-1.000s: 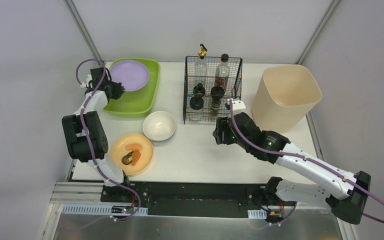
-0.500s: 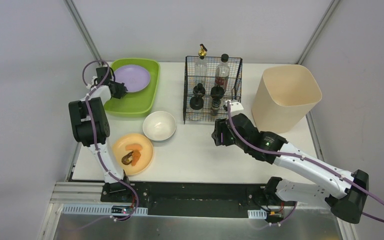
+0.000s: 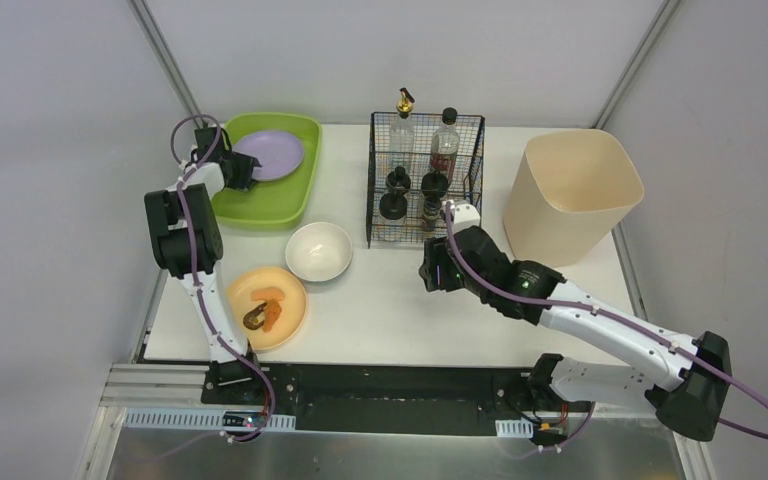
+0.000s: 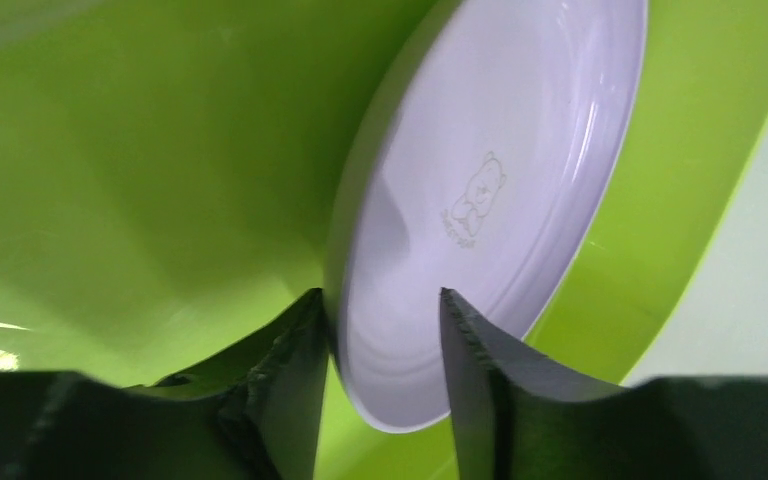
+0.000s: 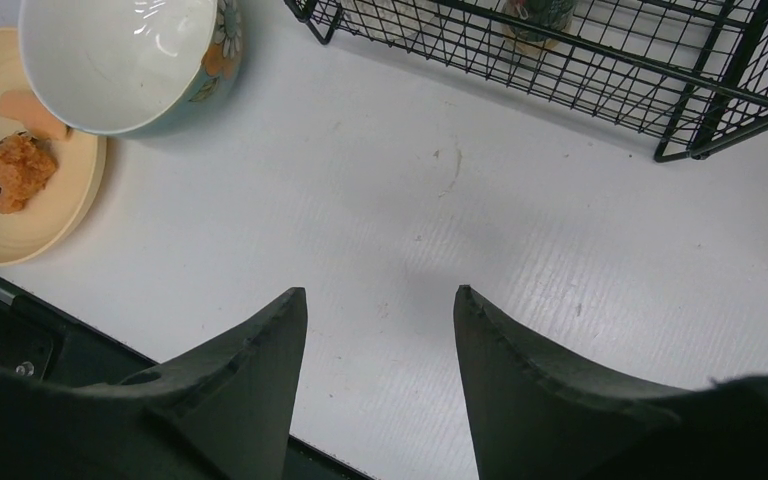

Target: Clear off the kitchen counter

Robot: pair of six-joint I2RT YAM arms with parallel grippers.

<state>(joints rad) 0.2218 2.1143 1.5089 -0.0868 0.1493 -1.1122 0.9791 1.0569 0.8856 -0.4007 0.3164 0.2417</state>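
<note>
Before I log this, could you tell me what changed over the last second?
The left gripper carried the round lilac plate deeper into the green plastic tray and opened, letting go. The right gripper drifted slightly left. The white bowl, peach food plate, black wire basket and beige bin stayed.

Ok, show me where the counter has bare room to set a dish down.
Best patch: mid counter, bordered by the white bowl, the wire basket and the right arm. A narrower strip runs between the green tray and the basket. Crowded: near-left, where bowl and orange plate sit together.
</note>
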